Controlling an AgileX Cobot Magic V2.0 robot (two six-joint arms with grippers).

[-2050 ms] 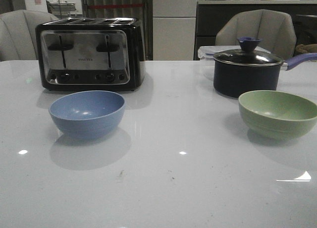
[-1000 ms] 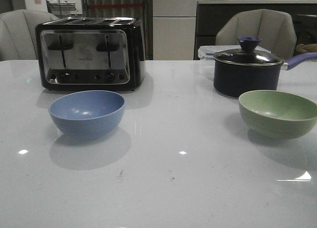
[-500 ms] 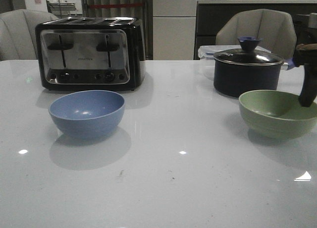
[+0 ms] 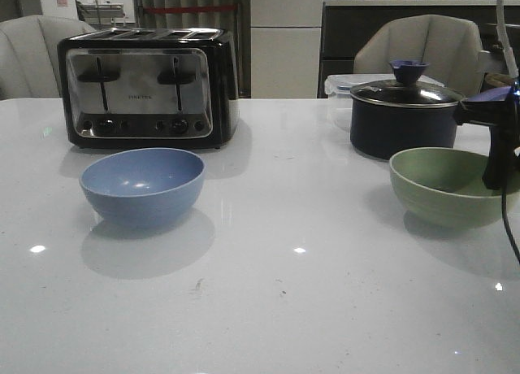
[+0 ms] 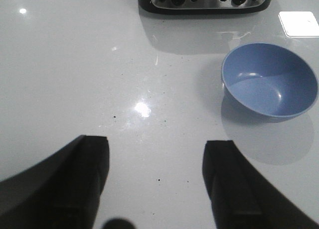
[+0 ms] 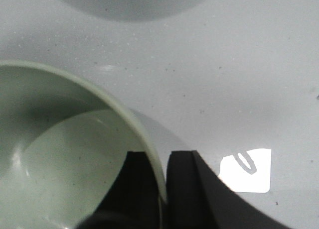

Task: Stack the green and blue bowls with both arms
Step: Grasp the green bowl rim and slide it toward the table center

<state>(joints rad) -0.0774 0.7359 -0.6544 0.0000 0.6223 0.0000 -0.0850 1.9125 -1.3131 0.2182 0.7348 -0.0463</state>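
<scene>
Bowls, 2 of them, sit well apart on the glossy white surface (image 4: 268, 309), which is the largest thing in view. At the far left stands the black and chrome 4-slot toaster (image 4: 146, 88), and at the far right the dark lidded saucepan with a blue knob and handle (image 4: 405, 114), just beyond the green bowl.

The round matte dusty blue plastic bowl (image 4: 143, 185) stands upright on the left, just in front of the toaster, with nothing touching it. The round matte pale sage green plastic bowl (image 4: 445, 185) stands on the right, with its far right rim under the slim black right end effector (image 4: 497, 167).

In the right wrist view, the right end effector (image 6: 160, 189) has 1 finger (image 6: 134, 184) inside the green bowl (image 6: 60, 159) and the other outside, nearly closed, with the thin wall between them; it appears to be pinching the rim. The left end effector (image 5: 154, 184) hangs partly open and holds nothing, with the blue bowl (image 5: 269, 79) ahead and off to one side of it.

The pinch is on 1 edge only, so on lifting, the green bowl could tilt, swing or slip from the narrow pads. The saucepan handle is close by, and a careless rise could knock it. The trailing black cable (image 4: 510, 228) hangs beside the bowl and might snag.
</scene>
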